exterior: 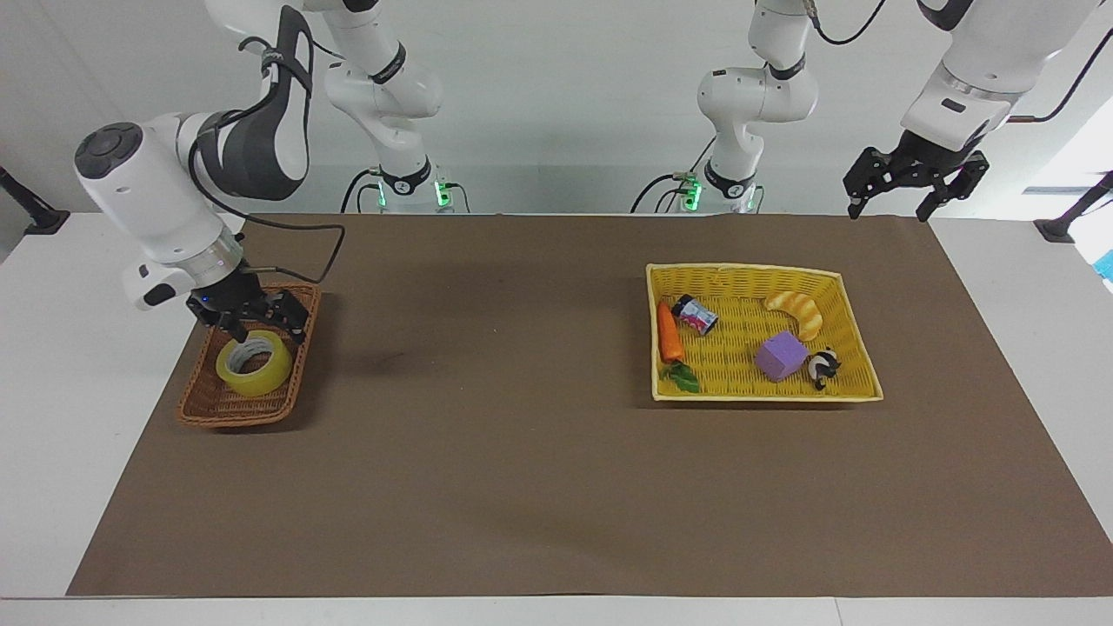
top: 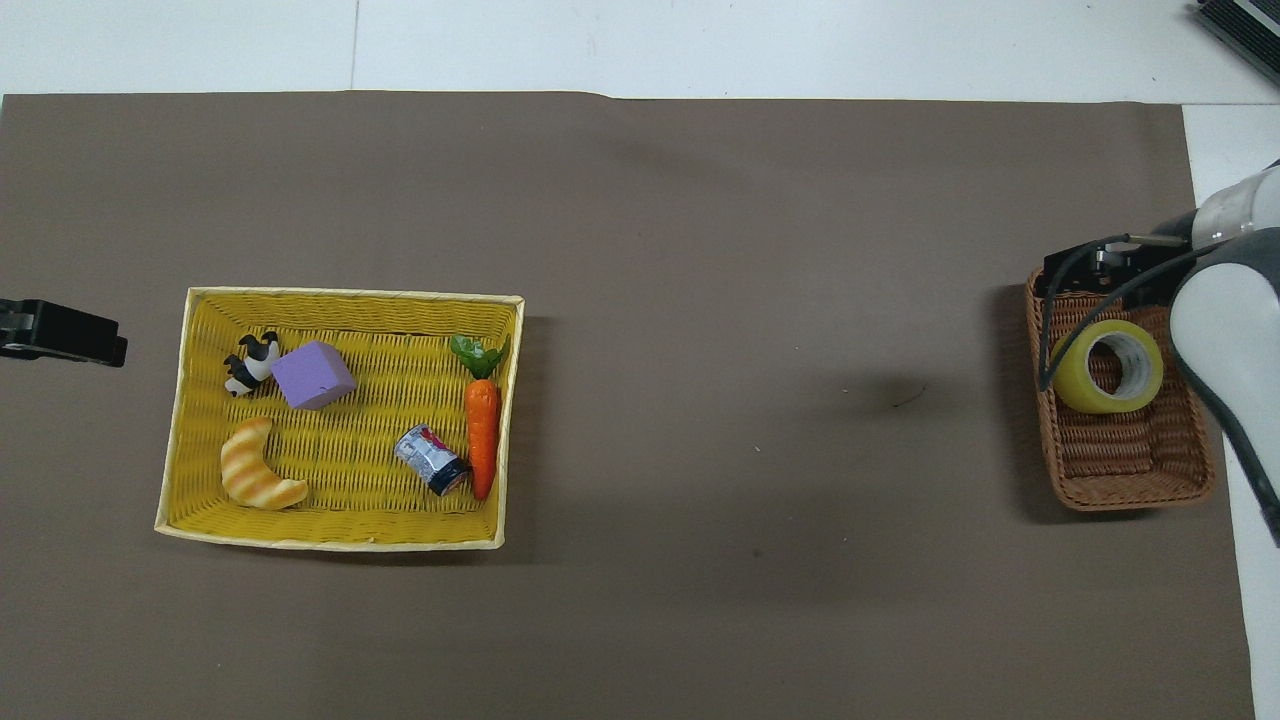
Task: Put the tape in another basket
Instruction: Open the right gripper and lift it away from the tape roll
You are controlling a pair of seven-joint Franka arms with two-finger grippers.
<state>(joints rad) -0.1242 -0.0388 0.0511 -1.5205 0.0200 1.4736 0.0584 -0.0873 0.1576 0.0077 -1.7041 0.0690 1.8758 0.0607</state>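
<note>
The yellow tape (exterior: 255, 368) (top: 1107, 366) lies flat in the small brown wicker basket (exterior: 200, 413) (top: 1120, 490) at the right arm's end of the table. My right gripper (exterior: 268, 330) (top: 1100, 275) hangs open well above the tape, over the basket, and holds nothing. Up over the brown mat's corner at the left arm's end, my left gripper (exterior: 889, 209) (top: 100, 345) waits open and empty.
A larger yellow woven basket (exterior: 748, 269) (top: 350, 294) sits toward the left arm's end. In it lie a carrot (exterior: 669, 333), a small can (exterior: 696, 315), a croissant (exterior: 796, 311), a purple cube (exterior: 780, 355) and a black-and-white toy (exterior: 823, 365).
</note>
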